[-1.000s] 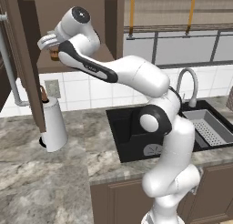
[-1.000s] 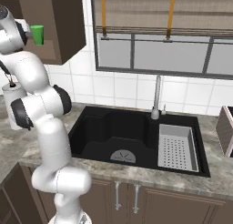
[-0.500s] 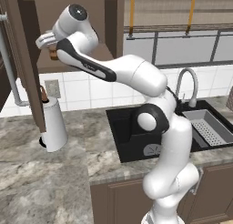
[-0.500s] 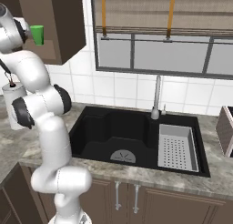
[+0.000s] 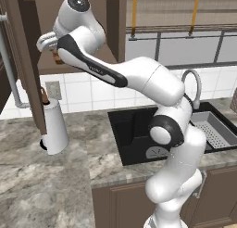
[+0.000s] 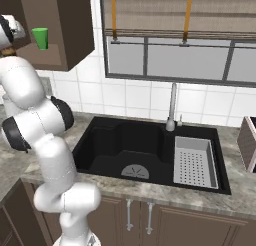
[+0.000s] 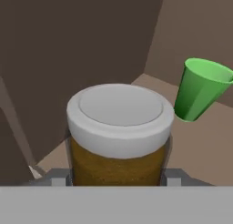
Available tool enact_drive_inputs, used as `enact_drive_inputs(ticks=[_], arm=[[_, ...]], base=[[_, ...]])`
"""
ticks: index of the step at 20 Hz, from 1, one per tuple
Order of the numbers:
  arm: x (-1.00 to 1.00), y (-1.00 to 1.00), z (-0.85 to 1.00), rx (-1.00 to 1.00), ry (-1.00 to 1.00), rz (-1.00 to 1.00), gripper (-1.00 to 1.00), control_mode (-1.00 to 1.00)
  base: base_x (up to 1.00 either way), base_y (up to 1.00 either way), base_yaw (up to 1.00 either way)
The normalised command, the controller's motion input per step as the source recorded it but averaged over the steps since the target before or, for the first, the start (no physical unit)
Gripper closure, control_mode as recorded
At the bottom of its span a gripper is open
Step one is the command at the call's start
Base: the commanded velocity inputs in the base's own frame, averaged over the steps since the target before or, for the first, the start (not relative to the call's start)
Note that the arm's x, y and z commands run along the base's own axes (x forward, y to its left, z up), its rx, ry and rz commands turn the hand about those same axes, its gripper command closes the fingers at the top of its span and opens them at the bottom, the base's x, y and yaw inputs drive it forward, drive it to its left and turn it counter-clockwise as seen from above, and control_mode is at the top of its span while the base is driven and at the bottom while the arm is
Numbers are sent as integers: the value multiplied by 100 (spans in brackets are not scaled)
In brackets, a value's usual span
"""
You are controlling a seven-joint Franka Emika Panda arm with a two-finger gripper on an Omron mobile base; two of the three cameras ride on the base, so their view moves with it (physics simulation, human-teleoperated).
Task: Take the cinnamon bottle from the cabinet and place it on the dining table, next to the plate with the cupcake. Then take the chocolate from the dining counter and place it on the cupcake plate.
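In the left base view, one white arm reaches up and left into the one cabinet (image 5: 69, 18), whose door stands swung out at the left. A sliver of the brown cinnamon bottle (image 5: 57, 59) shows at the wrist, inside the cabinet opening. One white paper towel roll (image 5: 54, 126) stands on the grey worktop (image 5: 41, 176) beside the one black sink (image 5: 134, 134). Compared with half a second ago, the hand sits slightly higher.

In the right base view, one green cup (image 6: 40, 38) stands on the cabinet shelf, and one faucet (image 6: 172, 107) rises behind the sink.

In the hand view, the gripper (image 7: 119, 175) pinches the cinnamon bottle on both sides below its pale grey lid. The cup appears tilted to its right, apart from it. No label or writing can be read.
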Motion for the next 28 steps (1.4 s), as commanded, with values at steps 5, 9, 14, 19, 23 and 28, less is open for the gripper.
enact_drive_inputs(ticks=[5,9,14,19,23,28], arm=[[-100,-46,-22,-1,-9,0,100,-100],[-100,-71,-3,0,-9,0,100,-100],[-100,-77,-1,0,-1,0,100,-100],[-100,-71,-35,0,0,-7,100,-100],[-100,-76,-59,-1,0,-9,100,-100],[-85,-93,-51,0,0,-22,100,-100]], base=[[0,0,0],[0,0,0],[0,0,0],[0,0,0],[0,0,0],[0,0,0]])
